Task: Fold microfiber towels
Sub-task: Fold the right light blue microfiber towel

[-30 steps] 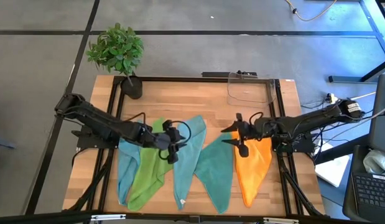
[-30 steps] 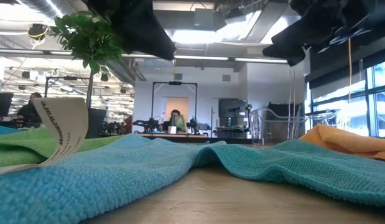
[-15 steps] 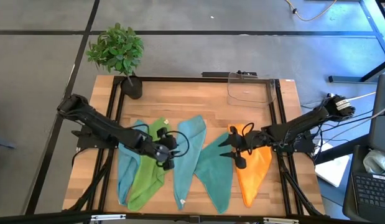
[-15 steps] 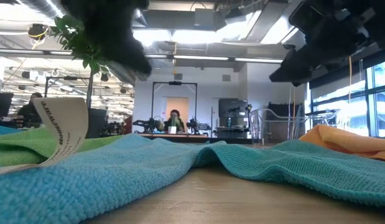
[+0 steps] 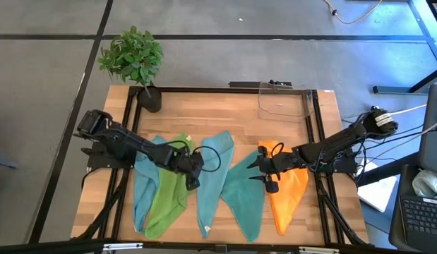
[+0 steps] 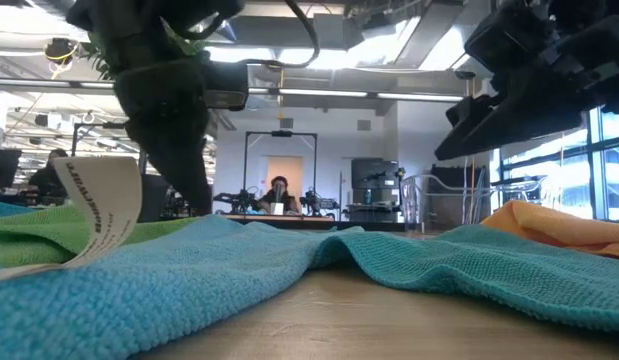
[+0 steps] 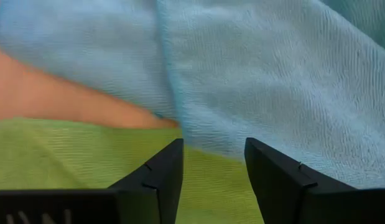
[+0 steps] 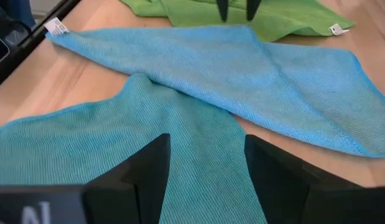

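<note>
Five microfiber towels lie flat, side by side on the wooden table: light blue (image 5: 142, 190), lime green (image 5: 169, 197), a second light blue (image 5: 214, 176), teal (image 5: 248, 194) and orange (image 5: 285, 197). My left gripper (image 5: 192, 182) is open and points steeply down where the lime green towel (image 7: 86, 162) meets the middle light blue one (image 7: 273, 81). My right gripper (image 5: 259, 171) is open and hovers above the teal towel (image 8: 148, 143), slanting down toward the table's left; it touches nothing. My left gripper comes from above with its fingertips (image 7: 170, 155) low over the lime green towel, beside the edge of the middle light blue towel (image 7: 180, 124). I cannot tell whether they touch the cloth. Both towels lie flat on the table.
A potted plant (image 5: 133, 60) stands at the far left corner. A clear plastic bin (image 5: 282, 102) sits at the far right. A black frame (image 5: 218, 90) runs around the tabletop. A white tag (image 6: 97, 205) sticks up from a towel in the low view.
My left gripper has sunk toward the towels and the near edge, tipping more steeply down. My right gripper has come down and moved slightly toward the table's near edge. The towels have not moved.
</note>
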Controlling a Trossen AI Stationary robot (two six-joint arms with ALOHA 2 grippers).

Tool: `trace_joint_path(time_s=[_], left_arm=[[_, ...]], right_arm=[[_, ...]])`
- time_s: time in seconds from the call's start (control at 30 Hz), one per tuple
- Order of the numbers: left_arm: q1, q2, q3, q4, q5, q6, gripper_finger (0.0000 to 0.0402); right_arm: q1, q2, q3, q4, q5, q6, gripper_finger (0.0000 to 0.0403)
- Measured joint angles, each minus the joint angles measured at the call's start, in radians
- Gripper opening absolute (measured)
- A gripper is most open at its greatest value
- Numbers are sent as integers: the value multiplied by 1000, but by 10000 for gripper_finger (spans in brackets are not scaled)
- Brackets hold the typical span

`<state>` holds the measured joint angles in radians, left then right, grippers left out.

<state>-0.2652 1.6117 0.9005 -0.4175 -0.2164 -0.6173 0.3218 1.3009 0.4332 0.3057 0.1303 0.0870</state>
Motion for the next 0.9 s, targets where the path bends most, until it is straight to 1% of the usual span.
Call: trace_joint_path(time_s=[0.07, 0.13, 0.27, 0.4, 0.47, 0.6, 0.73, 0.8, 0.9], left_arm=[[21, -15, 1, 10, 4, 20, 164], [47, -20, 1, 6, 36, 29, 164], [108, -5, 1, 14, 179, 80, 164], [167, -2, 0, 15, 195, 104, 164], [197, -2, 0, 14, 231, 106, 164], [234, 3, 0, 27, 342, 106, 164], [241, 9, 0, 57, 463, 96, 164], [238, 15, 0, 58, 469, 96, 164], [239, 36, 0, 48, 446, 95, 164]], right_arm=[[0, 8, 0, 0, 0, -14, 209], [0, 16, 0, 0, 0, -19, 209], [0, 33, 0, -1, 0, -39, 209], [0, 51, 0, -2, -1, -64, 209], [0, 58, 0, -5, -1, -74, 209], [0, 70, 0, -5, -1, -97, 209], [0, 73, 0, -9, -1, -108, 209], [0, 73, -1, -23, -1, -108, 209], [0, 73, -1, -42, -1, -98, 209]])
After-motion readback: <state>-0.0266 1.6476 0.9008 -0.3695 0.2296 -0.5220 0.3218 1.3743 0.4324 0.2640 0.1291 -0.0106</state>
